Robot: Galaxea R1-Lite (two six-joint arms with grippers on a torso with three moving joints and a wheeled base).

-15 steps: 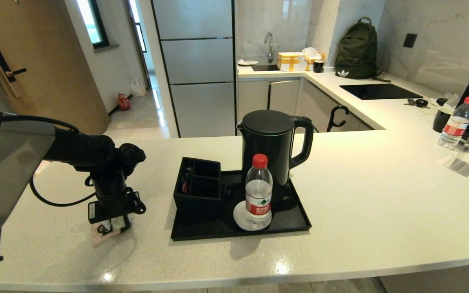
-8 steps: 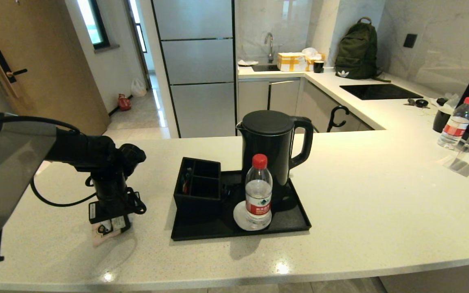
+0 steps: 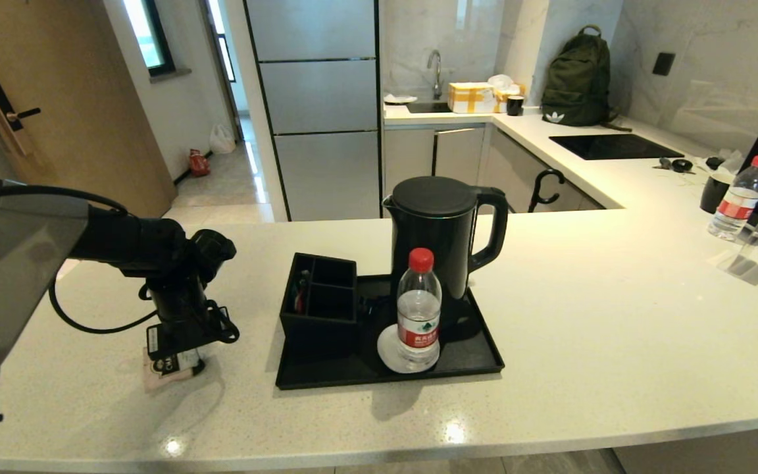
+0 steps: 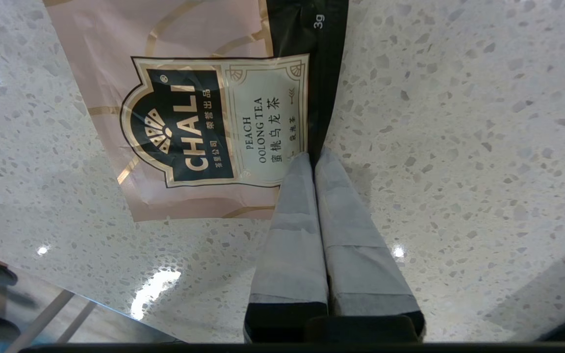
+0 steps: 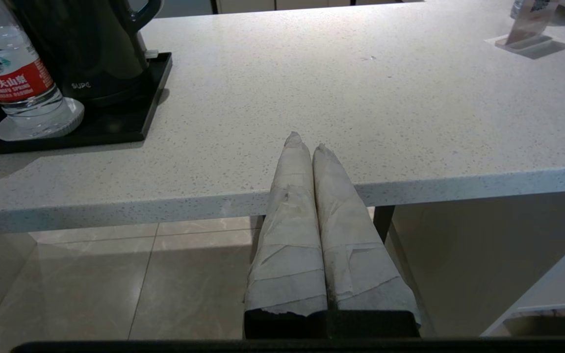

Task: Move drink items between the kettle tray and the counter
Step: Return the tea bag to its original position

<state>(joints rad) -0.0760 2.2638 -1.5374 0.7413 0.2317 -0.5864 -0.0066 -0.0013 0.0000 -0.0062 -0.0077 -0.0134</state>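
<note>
The jaws of the left gripper (image 4: 312,159) are pressed together, their taped tips pinching the black end of the pink tea sachet (image 4: 184,122), which otherwise lies flat on the counter (image 4: 459,147). In the head view this gripper (image 3: 178,362) points straight down at the counter's left part, well to the left of the tray (image 3: 458,359), with the sachet (image 3: 155,376) showing as a pale patch under it.

The jaws of the right gripper (image 5: 309,142) are shut with nothing between them. That arm is parked at the counter's front edge, pointing nearly level, above the height of its surface, to the right of the tray (image 5: 150,105).

The black kettle (image 3: 441,237) stands upright on the far right part of the tray, handle to the right. A black compartmented box (image 3: 318,303) sits on the tray's left part. A clear water bottle with a red cap (image 3: 418,309) stands on a white coaster near the tray's front edge, in front of the kettle. A second bottle (image 3: 737,197) stands far to the right on the counter.
</note>
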